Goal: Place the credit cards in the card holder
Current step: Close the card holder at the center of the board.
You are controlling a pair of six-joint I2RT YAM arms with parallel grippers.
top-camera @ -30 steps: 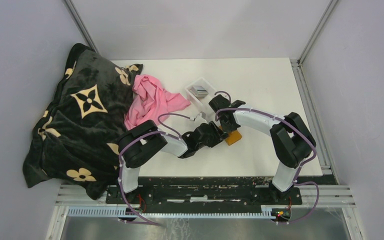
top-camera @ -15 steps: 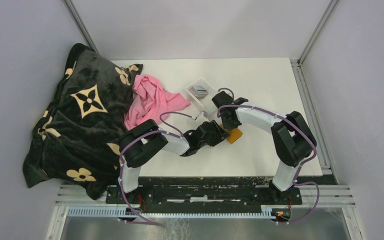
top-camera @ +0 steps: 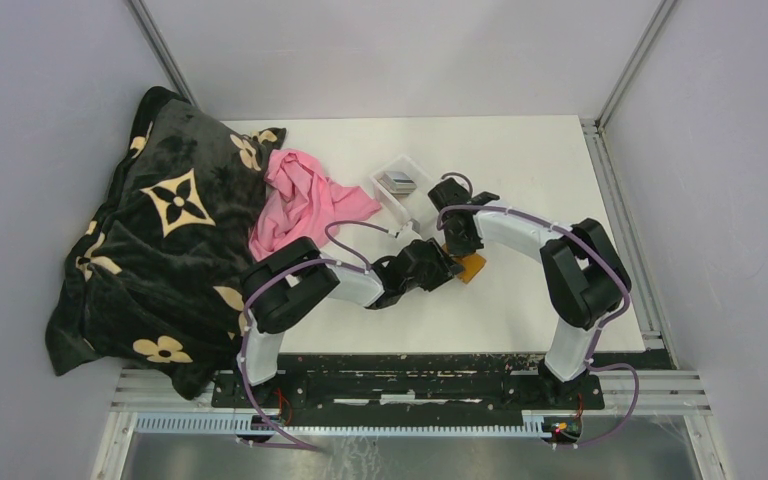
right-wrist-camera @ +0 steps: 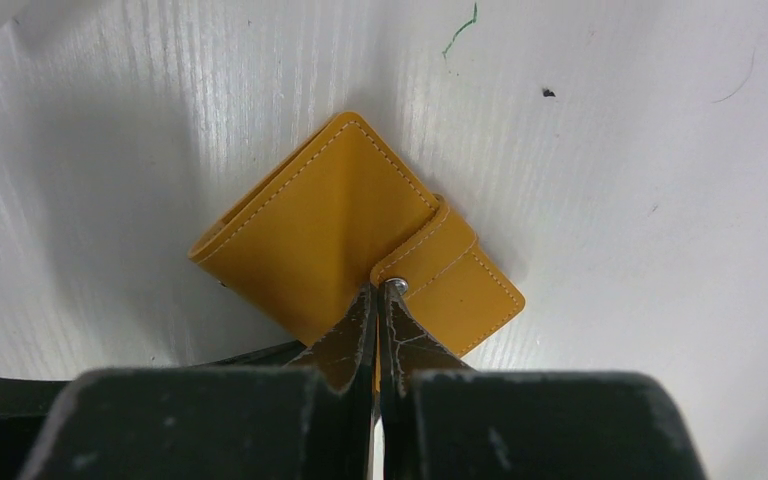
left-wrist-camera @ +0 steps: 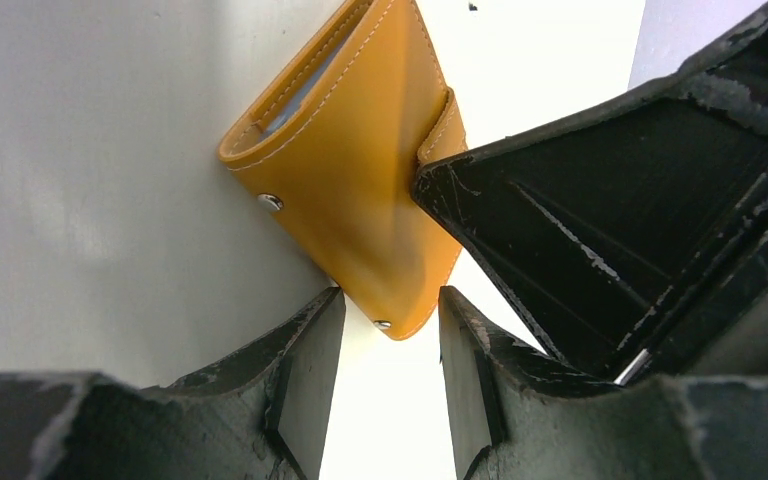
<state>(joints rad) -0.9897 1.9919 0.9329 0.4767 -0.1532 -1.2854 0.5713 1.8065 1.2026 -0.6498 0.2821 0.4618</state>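
Observation:
The orange card holder (top-camera: 472, 266) lies folded and strapped shut on the white table, also seen in the left wrist view (left-wrist-camera: 360, 170) and the right wrist view (right-wrist-camera: 310, 230). My right gripper (right-wrist-camera: 377, 290) is shut, its tips pressed against the edge of the strap (right-wrist-camera: 440, 255) beside the snap; it comes down on the holder from the far side (top-camera: 458, 243). My left gripper (left-wrist-camera: 390, 300) is open, its jaws either side of the holder's near corner, touching it (top-camera: 444, 268) on both sides. The credit cards (top-camera: 397, 181) sit stacked in a clear tray.
The clear plastic tray (top-camera: 412, 170) stands just behind the grippers. A pink cloth (top-camera: 300, 200) lies to its left, partly on a black blanket with cream flowers (top-camera: 160, 230) that covers the table's left side. The table edge (top-camera: 600, 200) runs at the right.
My left gripper has stayed at the holder's corner. My right gripper has shifted slightly and nudged the holder a little toward the back.

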